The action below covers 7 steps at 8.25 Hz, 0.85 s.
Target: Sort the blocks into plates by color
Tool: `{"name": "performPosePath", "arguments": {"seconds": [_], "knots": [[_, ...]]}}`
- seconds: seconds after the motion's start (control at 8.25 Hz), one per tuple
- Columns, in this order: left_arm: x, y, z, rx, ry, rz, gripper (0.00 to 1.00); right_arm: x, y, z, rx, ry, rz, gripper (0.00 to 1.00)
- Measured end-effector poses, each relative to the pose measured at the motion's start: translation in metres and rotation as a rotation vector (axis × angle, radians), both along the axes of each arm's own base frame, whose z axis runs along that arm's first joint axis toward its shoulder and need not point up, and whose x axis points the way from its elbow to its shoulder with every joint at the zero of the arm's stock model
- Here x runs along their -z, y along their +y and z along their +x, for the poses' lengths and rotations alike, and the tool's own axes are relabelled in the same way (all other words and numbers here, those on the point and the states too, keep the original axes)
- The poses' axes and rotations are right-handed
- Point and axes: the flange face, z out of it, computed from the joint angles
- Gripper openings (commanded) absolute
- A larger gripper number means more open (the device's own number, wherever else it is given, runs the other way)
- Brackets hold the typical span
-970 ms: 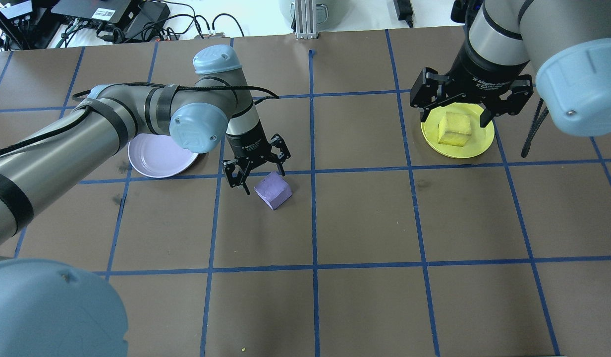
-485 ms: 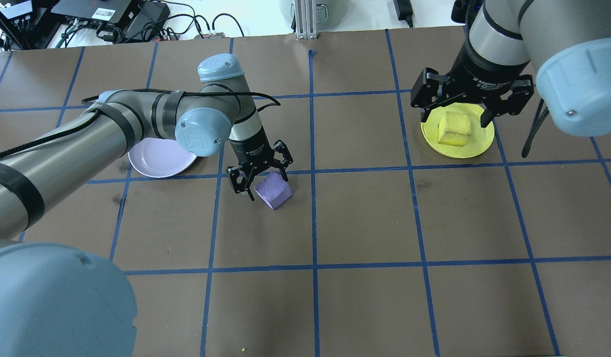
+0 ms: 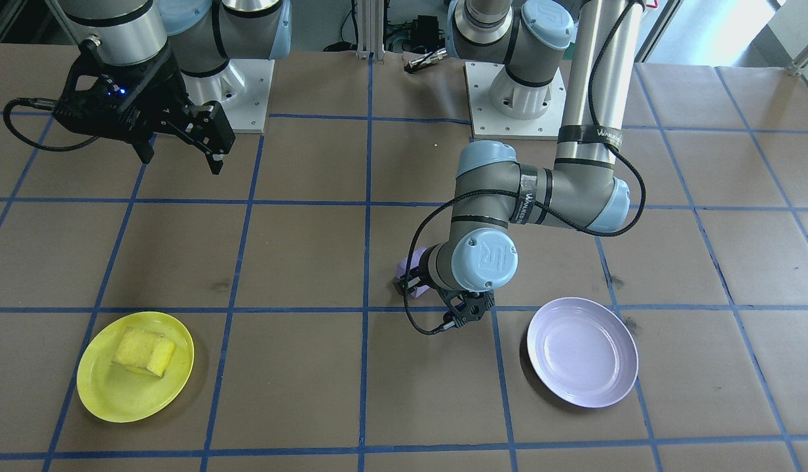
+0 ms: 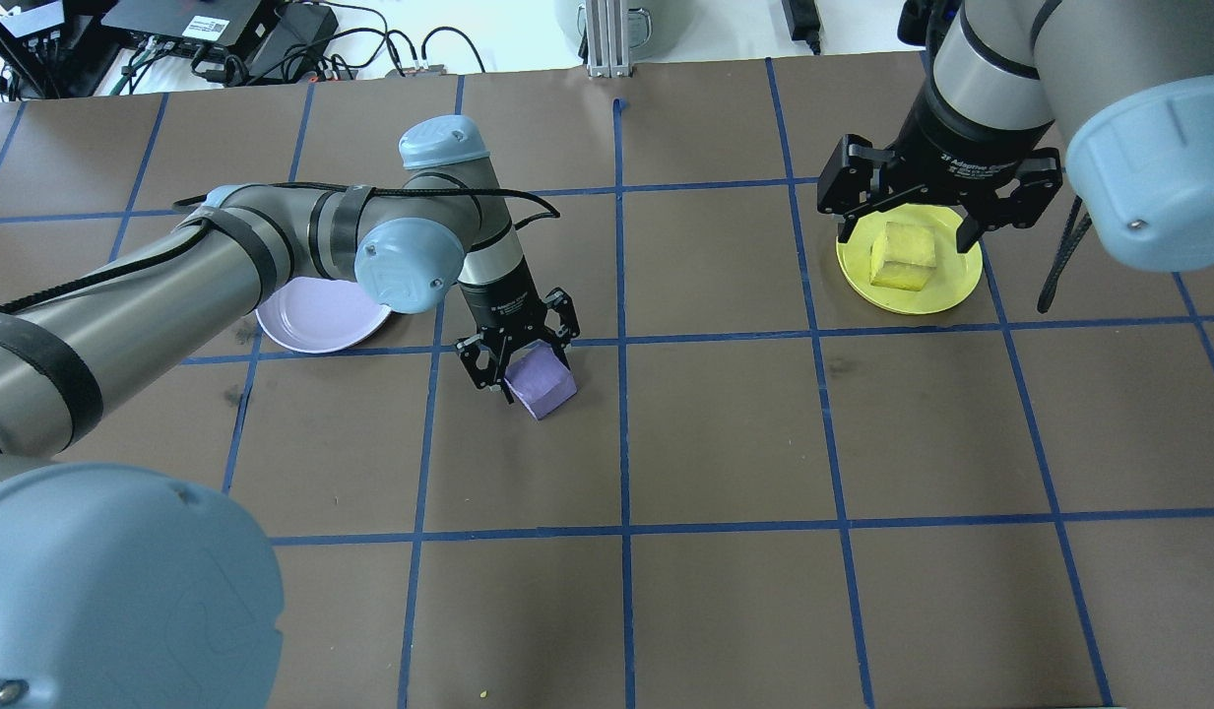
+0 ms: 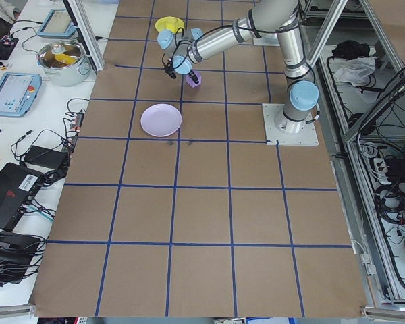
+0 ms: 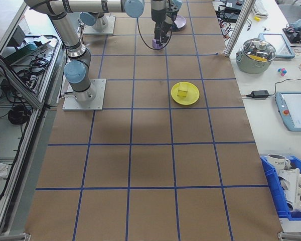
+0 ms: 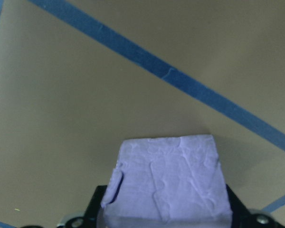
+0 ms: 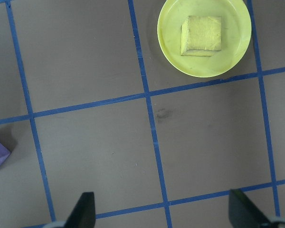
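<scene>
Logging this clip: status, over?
Left gripper closing on small purple foam cube on table. Right gripper open, empty. Yellow cube plated. Nothing obstructing.

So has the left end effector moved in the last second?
Yes. The left end effector moved down toward the table, closing in over the purple block.

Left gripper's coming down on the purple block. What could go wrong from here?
1. The purple block sits squarely between the left gripper fingers, but closing may still twist or eject it.
2. The lavender plate lies partly under the left arm's wrist; the carry could clip it.
3. Foam may compress and slip on lift.
</scene>
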Motion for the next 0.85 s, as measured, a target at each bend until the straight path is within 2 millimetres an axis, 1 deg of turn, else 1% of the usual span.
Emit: {"name": "performPosePath", "arguments": {"seconds": [0.24,0.48,0.61,0.73,0.85], "knots": [[-0.001,-0.001,-0.001,-0.001,0.007,-0.003,0.00,0.000,0.000,0.000,0.000,0.001,0.000,1.00],[-0.021,-0.002,-0.001,0.000,0.014,-0.033,0.00,0.000,0.000,0.000,0.000,0.002,0.000,1.00],[-0.039,-0.003,0.000,0.006,0.016,-0.061,0.00,0.000,0.000,0.000,0.000,0.002,0.000,1.00],[-0.061,-0.006,0.006,0.036,0.017,-0.098,0.00,0.000,0.000,0.000,0.000,0.002,0.000,1.00],[-0.082,-0.012,0.017,0.116,0.002,-0.142,0.00,0.000,0.000,0.000,0.000,0.002,0.000,1.00]]}}
